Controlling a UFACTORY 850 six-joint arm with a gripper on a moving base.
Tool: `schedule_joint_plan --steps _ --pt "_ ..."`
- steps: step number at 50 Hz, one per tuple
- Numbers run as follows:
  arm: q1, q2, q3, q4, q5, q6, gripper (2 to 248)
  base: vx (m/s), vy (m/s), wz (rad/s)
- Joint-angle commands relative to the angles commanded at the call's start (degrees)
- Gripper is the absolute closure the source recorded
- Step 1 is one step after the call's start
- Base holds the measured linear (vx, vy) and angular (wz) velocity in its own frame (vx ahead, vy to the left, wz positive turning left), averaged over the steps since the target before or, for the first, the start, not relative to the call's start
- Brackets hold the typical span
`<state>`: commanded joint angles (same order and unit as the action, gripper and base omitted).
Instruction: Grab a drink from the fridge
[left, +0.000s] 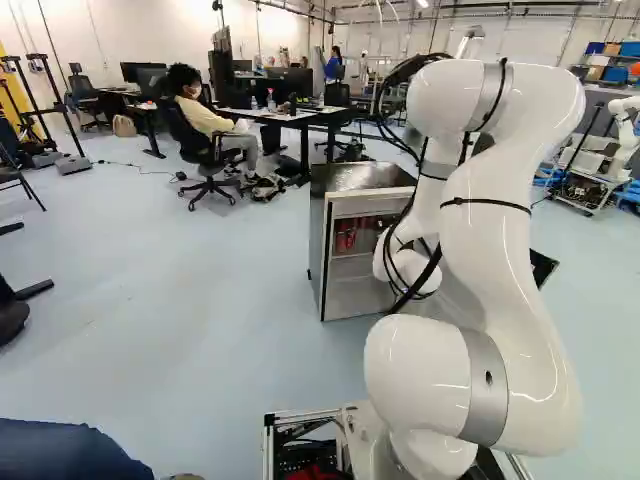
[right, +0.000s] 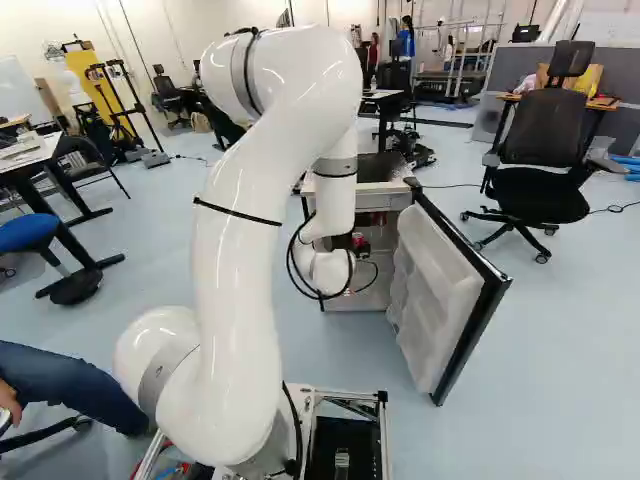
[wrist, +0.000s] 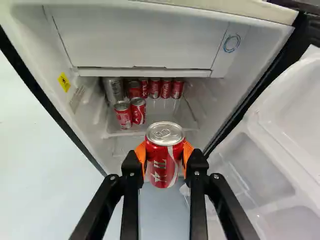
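Observation:
In the wrist view my gripper (wrist: 165, 159) is shut on a red drink can (wrist: 161, 165), with its orange pads (wrist: 141, 154) pressing on both sides. The can is upright, its silver lid showing. Beyond it stands the open fridge (wrist: 145, 40), where several more red cans (wrist: 138, 110) and a taller silver can (wrist: 114, 90) rest on the shelf (wrist: 160, 112). The held can appears in front of that shelf, apart from the other cans. In the base views the arm's wrist largely hides the gripper; I cannot make out its fingers there.
The fridge body (left: 318, 250) is ahead of the base, its door (right: 450, 290) swung open on the right. An office chair (right: 545, 150) stands farther right. A seated person's leg (right: 75, 385) is close at the base's left. Another robot (left: 625, 125) stands far right.

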<state>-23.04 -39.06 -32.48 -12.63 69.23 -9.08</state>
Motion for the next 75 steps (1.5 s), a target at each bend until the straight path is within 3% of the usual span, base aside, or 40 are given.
schedule_joint_plan --steps 75 --pt "0.44 14.23 5.45 0.0 0.0 0.0 157 0.0 0.0 0.0"
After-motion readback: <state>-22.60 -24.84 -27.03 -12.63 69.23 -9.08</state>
